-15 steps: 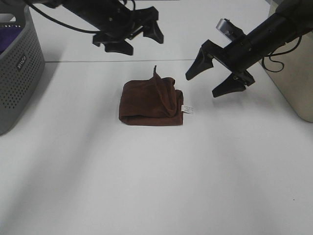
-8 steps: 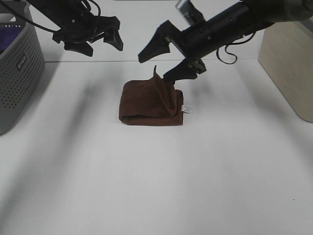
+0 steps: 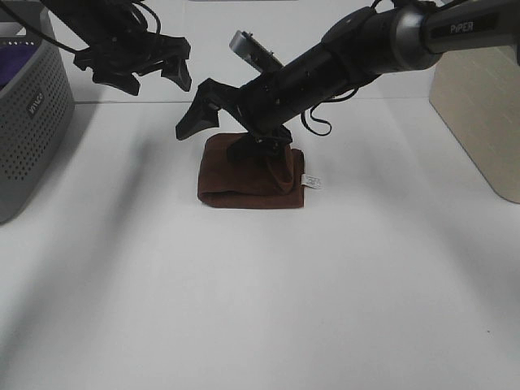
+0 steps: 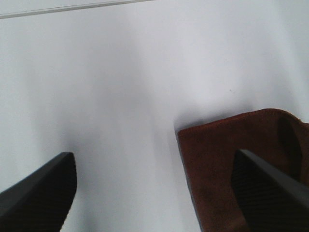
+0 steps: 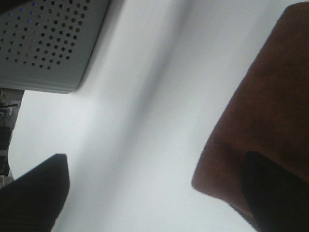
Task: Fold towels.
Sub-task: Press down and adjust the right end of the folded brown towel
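Note:
A brown towel (image 3: 248, 177) lies folded in a rough square on the white table (image 3: 260, 292), with a white tag (image 3: 312, 182) at its right edge. My right gripper (image 3: 223, 134) reaches across from the right and is open over the towel's back left corner. One finger is over the towel and the other is past its left edge. The right wrist view shows the towel (image 5: 270, 106) under one fingertip (image 5: 275, 193). My left gripper (image 3: 150, 79) is open and empty, above the table behind and left of the towel. The left wrist view shows the towel's corner (image 4: 217, 164).
A grey perforated basket (image 3: 32, 122) with something purple (image 3: 16, 61) inside stands at the left edge; it also shows in the right wrist view (image 5: 48, 43). A beige bin (image 3: 479, 106) stands at the right edge. The table's back edge (image 3: 122, 101) runs behind the arms.
My right gripper has swung left, from right of the towel to over its back left corner, and now hides the raised fold. My left gripper has moved left, away from the towel.

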{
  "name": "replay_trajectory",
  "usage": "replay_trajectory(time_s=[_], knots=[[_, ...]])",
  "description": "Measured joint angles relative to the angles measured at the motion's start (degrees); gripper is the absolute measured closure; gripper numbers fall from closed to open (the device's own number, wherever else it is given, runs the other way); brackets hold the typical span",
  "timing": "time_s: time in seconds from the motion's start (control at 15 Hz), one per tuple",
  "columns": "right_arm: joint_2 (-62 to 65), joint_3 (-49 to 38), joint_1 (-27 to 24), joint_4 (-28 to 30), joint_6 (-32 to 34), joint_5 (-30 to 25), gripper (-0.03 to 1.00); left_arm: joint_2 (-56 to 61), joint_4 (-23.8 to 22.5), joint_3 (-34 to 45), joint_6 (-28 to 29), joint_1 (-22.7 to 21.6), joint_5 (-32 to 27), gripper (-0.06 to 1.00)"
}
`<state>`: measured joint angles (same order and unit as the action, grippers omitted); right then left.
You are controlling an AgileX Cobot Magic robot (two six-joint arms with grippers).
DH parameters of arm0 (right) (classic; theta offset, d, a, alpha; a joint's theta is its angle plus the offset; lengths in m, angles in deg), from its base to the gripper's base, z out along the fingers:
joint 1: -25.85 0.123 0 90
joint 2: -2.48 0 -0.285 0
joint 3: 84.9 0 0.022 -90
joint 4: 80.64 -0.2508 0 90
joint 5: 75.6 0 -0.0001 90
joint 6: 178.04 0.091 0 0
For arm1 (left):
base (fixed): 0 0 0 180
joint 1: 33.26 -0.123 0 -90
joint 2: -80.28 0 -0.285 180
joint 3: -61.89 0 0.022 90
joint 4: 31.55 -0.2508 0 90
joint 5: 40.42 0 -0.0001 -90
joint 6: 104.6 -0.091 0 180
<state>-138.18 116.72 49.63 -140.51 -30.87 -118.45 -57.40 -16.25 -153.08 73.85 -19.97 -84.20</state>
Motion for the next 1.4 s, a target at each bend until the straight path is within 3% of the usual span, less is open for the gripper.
replay_trajectory(time_s=[0.27,0.53,0.87,1.13,1.4], knots=[[-0.80,0.00,-0.46,5.16,1.55,6.19,0.04,0.00,-0.57,0.00,1.15,0.00,-0.29,0.14],[-0.80,0.00,-4.87,14.32,9.74,6.07,0.04,0.00,-0.63,0.00,1.15,0.00,-0.29,0.14],[-0.80,0.00,-13.18,16.62,11.86,2.98,0.04,0.00,-0.63,0.00,1.20,0.00,-0.29,0.14],[0.52,0.00,-14.55,20.11,12.15,-2.18,0.04,0.00,-0.63,0.00,1.20,0.00,-0.97,0.14],[7.85,0.00,-14.55,28.36,15.18,-10.26,0.04,1.43,-0.97,0.00,0.06,0.00,-7.62,0.14]])
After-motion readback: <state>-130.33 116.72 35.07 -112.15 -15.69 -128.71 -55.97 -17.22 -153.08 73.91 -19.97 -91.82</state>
